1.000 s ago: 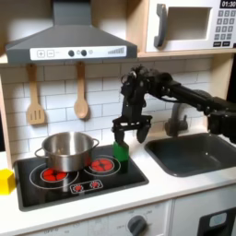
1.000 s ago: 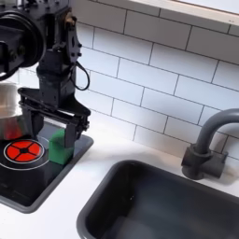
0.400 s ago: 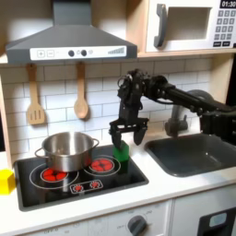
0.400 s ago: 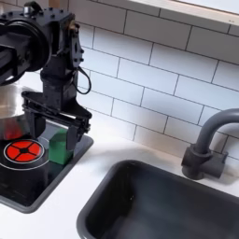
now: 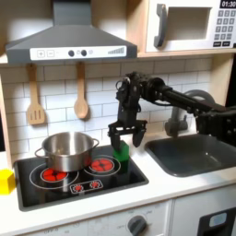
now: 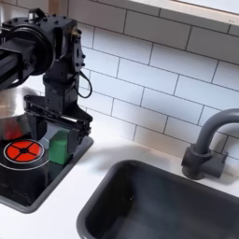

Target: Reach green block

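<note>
The green block (image 5: 120, 151) (image 6: 57, 147) is a small bright cube sitting on the right rear corner of the black stovetop (image 5: 78, 175) (image 6: 19, 182). In both exterior views my gripper (image 5: 125, 136) (image 6: 53, 137) hangs directly over it, open. Its two fingers come down on either side of the cube, one finger (image 6: 76, 142) to the right of the block in the second exterior view. I cannot tell whether the pads touch the block. The arm reaches in from the first exterior view's right.
A steel pot (image 5: 66, 150) stands on the left burner, close to the block. A yellow block (image 5: 6, 181) lies at the counter's left end. The sink (image 5: 197, 153) (image 6: 159, 201) and faucet (image 5: 178, 118) (image 6: 207, 145) are to the right. Wooden utensils (image 5: 81, 101) hang on the tiled wall.
The gripper has shifted slightly left in the first exterior view and right in the second, and settled lower around the green block. It stays open, and the block has not moved.
</note>
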Controlling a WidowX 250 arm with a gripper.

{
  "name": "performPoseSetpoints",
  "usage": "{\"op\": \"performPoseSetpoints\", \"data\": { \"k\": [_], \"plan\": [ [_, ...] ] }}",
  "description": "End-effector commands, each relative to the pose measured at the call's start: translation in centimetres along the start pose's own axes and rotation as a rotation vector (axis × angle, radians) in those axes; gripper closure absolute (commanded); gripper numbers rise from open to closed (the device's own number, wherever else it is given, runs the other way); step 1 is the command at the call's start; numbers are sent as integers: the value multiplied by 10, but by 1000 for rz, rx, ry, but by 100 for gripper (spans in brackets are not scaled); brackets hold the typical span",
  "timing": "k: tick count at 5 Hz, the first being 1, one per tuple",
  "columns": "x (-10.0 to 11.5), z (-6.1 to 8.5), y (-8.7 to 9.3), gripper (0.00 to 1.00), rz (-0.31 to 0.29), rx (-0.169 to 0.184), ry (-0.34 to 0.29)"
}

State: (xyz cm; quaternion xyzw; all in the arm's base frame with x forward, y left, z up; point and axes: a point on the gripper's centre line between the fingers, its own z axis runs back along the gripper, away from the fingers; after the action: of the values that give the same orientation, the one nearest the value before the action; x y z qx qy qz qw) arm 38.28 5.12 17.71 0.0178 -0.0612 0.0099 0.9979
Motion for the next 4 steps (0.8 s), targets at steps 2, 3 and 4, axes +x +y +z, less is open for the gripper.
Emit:
{"op": "performPoseSetpoints", "data": {
  "k": [2,3,4],
  "plan": [
    [7,-14,1,0,-7,2,16],
    [9,-22,0,0,-12,1,27],
    [10,-30,1,0,-7,0,46]
  ]
}}
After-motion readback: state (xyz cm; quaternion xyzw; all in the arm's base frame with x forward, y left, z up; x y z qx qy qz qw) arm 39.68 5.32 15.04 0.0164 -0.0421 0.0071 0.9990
